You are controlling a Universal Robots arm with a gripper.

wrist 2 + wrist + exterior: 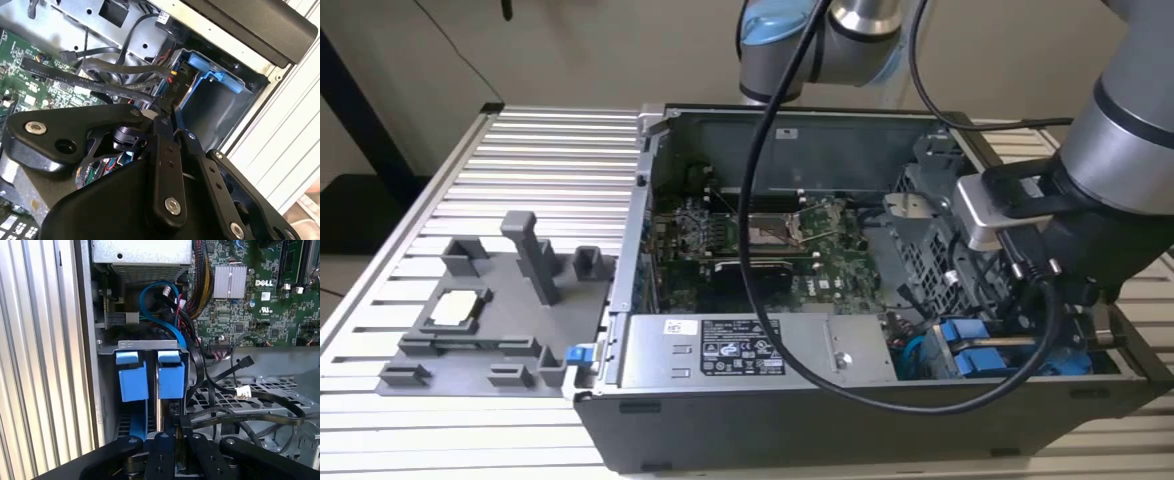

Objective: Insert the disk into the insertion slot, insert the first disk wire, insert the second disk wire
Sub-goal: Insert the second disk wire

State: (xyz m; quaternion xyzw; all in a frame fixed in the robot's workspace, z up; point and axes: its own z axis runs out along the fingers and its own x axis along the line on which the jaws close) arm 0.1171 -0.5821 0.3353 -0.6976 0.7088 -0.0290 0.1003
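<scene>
The disk sits in the insertion slot (107, 390) at the case's front corner, on the exterior view's right. Its bright blue carrier bracket (171, 381) shows beside a second blue bracket (132, 382); the silver body is hidden. In the exterior view the blue brackets (977, 360) lie just under my wrist. My gripper (167, 111) hangs at the bay's inner end, its black fingers (162, 150) drawn together on the end of a flat black disk wire (100, 82). The connector itself is mostly hidden. The fingers also show in the first wrist view, just short of the brackets, gripper (178, 432).
A grey labelled power-supply box (720, 350) lies along the case front, with the green motherboard (761, 250) behind it. A perforated metal cage (240, 395) carries loose black cables and a white connector (243, 392). A grey fixture plate (480, 310) stands on the ribbed table.
</scene>
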